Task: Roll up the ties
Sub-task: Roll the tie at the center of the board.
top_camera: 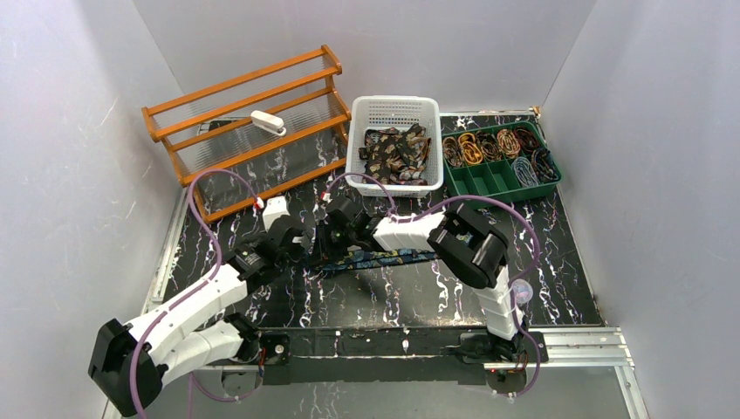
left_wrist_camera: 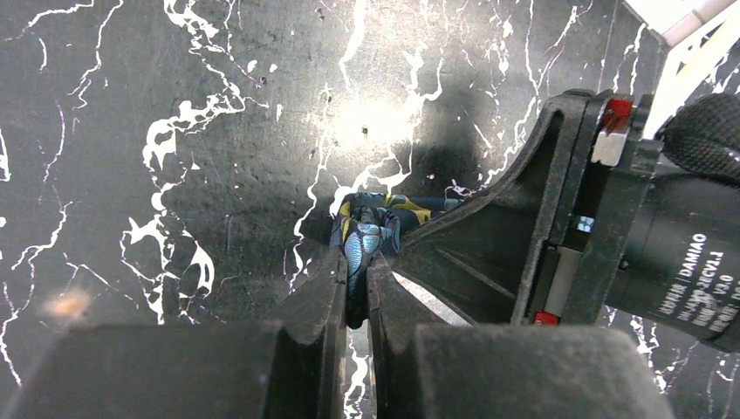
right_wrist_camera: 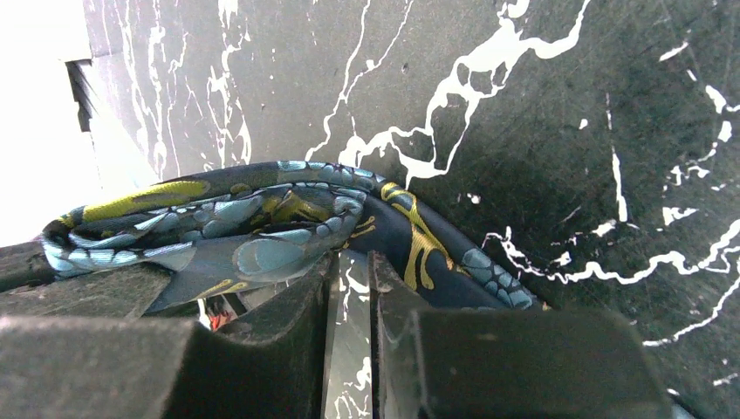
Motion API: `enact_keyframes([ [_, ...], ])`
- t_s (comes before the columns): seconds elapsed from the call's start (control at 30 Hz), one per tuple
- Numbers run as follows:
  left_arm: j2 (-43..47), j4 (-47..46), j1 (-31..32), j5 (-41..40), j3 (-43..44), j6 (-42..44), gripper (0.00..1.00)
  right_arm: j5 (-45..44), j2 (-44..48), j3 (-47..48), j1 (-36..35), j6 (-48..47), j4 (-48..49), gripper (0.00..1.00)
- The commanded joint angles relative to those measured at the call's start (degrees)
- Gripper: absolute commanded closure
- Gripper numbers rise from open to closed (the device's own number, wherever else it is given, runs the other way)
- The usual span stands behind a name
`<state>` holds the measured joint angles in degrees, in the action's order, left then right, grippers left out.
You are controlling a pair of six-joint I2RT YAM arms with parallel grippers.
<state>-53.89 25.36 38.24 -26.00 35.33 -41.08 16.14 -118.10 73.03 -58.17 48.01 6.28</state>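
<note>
Blue/teal/gold tie point(top_camera: 384, 257) lies on the table point(top_camera: 393, 297) mid-scene, running left–right, on the near side of the basket point(top_camera: 394, 102). Its left end is bunched up where the two grippers meet. The rest trails flat to the right alongside the R arm.

L gripper point(left_wrist_camera: 353, 292) is clamped tight on the bunched end, w/ fabric sandwiched betw. its fingers and poking out past the tips.

R gripper point(right_wrist_camera: 349, 271) sits against the same bunch from the other side. Its jaws are nearly together, w/ a thin slit and table showing through. The tie folds across its fingertips; can't tell if the tips pinch it.

Far side: loose ties point(top_camera: 397, 153) in the basket, rolled ties point(top_camera: 497, 144) in the tray point(top_camera: 489, 179) to its right.
</note>
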Motion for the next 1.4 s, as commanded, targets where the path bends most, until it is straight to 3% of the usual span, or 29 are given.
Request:
enact_keyframes([
  [0.0, -0.9, 3.2, 2.8, -7.4, 2.6, -0.7, 1.0, -0.5, 5.5, 0.3, 0.6, -1.3, -1.3, 0.73],
  [0.23, -4.1, 5.3, 6.9, -12.6, 4.4, -1.5, 1.0, -8.3, 15.3, -8.7, 2.3, -3.2, -2.1, 0.67],
  [0.77, -12.5, 8.4, 13.8, -24.6, 8.4, -5.3, 1.0, -13.8, 38.3, -26.4, 10.7, -3.6, -6.1, 0.59],
  [1.0, -17.4, 8.4, 18.1, -29.0, 10.0, -7.1, 1.0, -14.5, 42.9, -29.5, 12.2, -3.4, -6.2, 0.57],
  [1.37, -25.8, 7.4, 22.0, -29.1, 13.4, -7.5, 1.0, -14.5, 43.5, -31.1, 13.4, -2.6, -5.5, 0.53],
])
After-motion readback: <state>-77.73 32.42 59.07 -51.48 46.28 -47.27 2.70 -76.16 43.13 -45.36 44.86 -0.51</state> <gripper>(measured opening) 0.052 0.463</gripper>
